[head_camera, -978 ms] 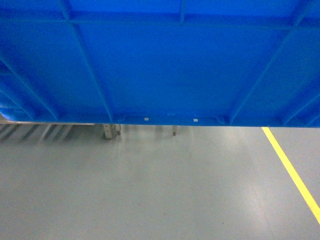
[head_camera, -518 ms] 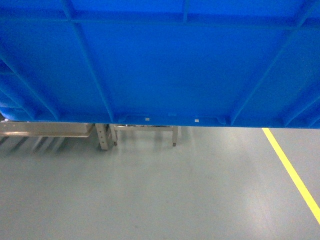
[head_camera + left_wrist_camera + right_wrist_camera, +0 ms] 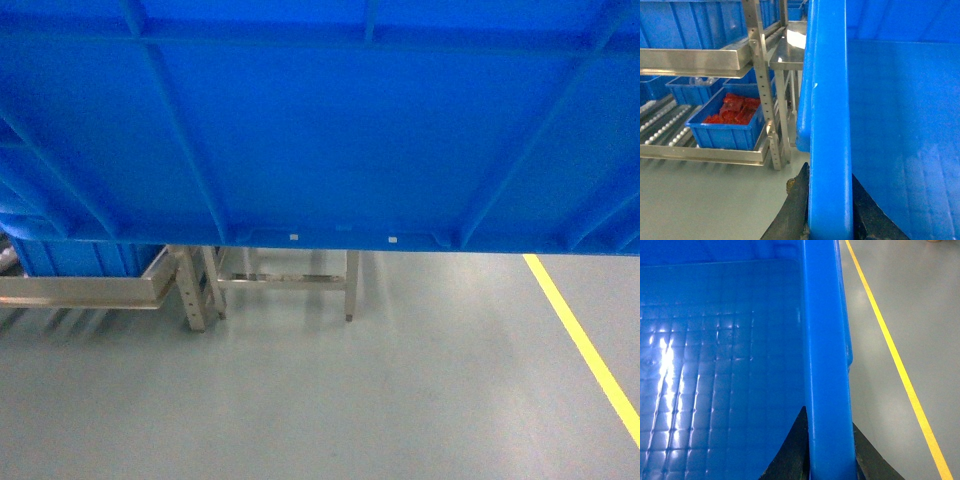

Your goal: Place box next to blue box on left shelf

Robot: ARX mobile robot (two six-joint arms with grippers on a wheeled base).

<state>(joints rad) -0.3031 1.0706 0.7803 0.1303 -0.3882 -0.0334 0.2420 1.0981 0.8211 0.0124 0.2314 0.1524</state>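
1. Overhead in the head view, the box (image 3: 320, 130) fills the upper half of the picture, its ribbed outer wall facing the camera and its lower edge hanging above the grey floor (image 3: 330, 400).
2. Both arms carry it: the left gripper (image 3: 829, 220) is clamped on the box's left rim, 1 dark finger (image 3: 792, 210) on the outer wall and the other inside.
3. Likewise the right gripper (image 3: 829, 455) is pinched on the right rim, with 1 finger (image 3: 790, 450) against the inner wall and 1 outside.
4. Beyond the box's left wall stands the left shelf (image 3: 762, 90), its perforated steel legs upright and its roller tracks (image 3: 665, 132) running along the lower level.
5. On that lower level sits a smaller blue crate (image 3: 727, 131) holding red contents (image 3: 735, 109), and more blue crates (image 3: 690, 25) occupy the level above.
6. Under the carried box, the head view shows the shelf's legs and part of a blue crate at lower left.
7. A yellow line (image 3: 585, 345) runs along the floor on the right, well apart from the shelf.
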